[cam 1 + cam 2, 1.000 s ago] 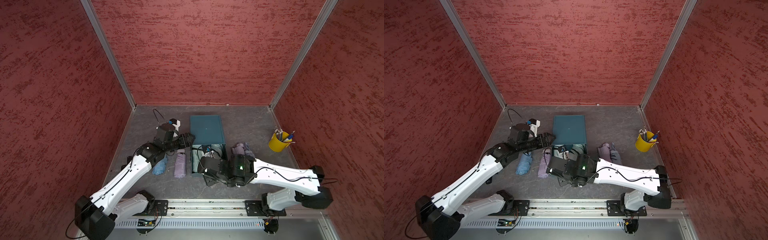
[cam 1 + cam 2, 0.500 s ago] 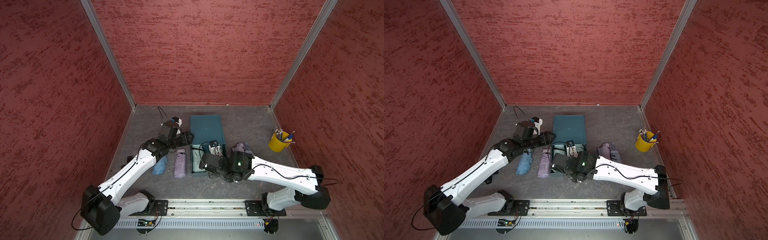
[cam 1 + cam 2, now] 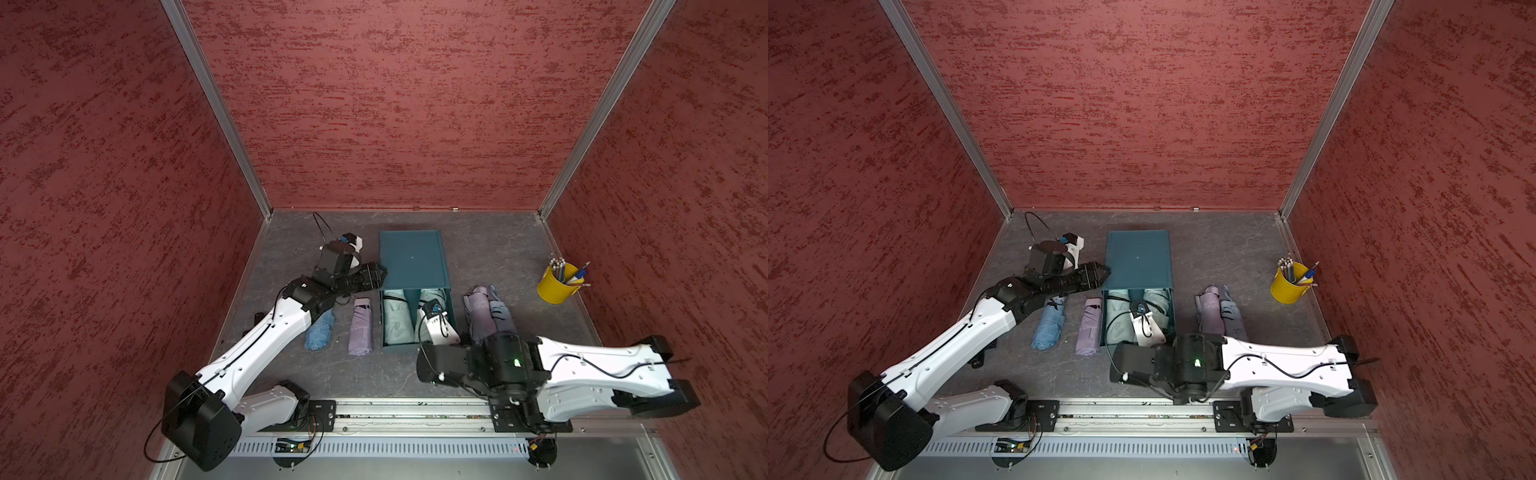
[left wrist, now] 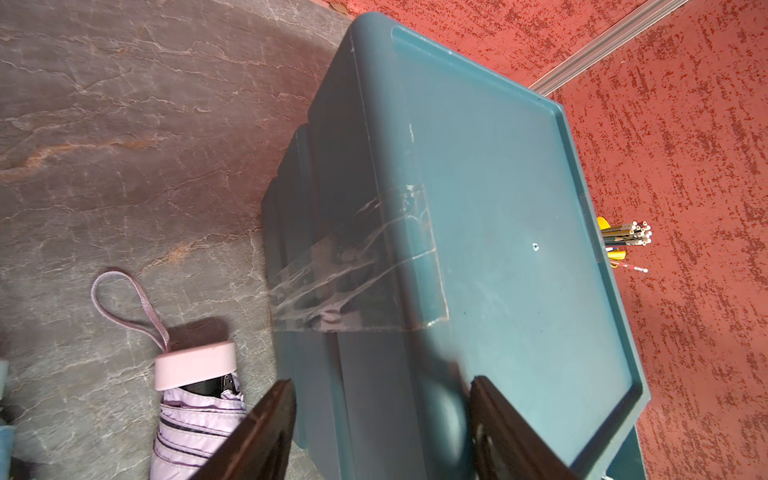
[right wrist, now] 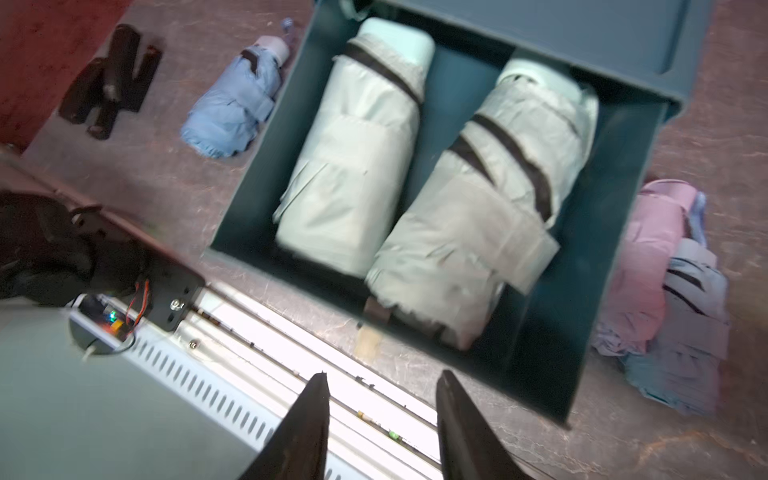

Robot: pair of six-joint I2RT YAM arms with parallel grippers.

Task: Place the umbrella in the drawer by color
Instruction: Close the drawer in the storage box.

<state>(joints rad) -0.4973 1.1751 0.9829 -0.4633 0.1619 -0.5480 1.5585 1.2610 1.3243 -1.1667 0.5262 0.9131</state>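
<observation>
Open table lies behind the teal cabinet. Its drawer stands pulled out; two green umbrellas lie side by side inside, with room along one wall. The left gripper, spread, straddles the cabinet's corner edge; the right gripper, spread and empty, hangs before the drawer's front edge.

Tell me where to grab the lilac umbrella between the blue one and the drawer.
Grip the lilac umbrella mid-canopy, from straight above, jaws across its narrow width. It lies flat, with narrow gaps to the blue umbrella and the drawer, so the jaws probably fit either side.
</observation>
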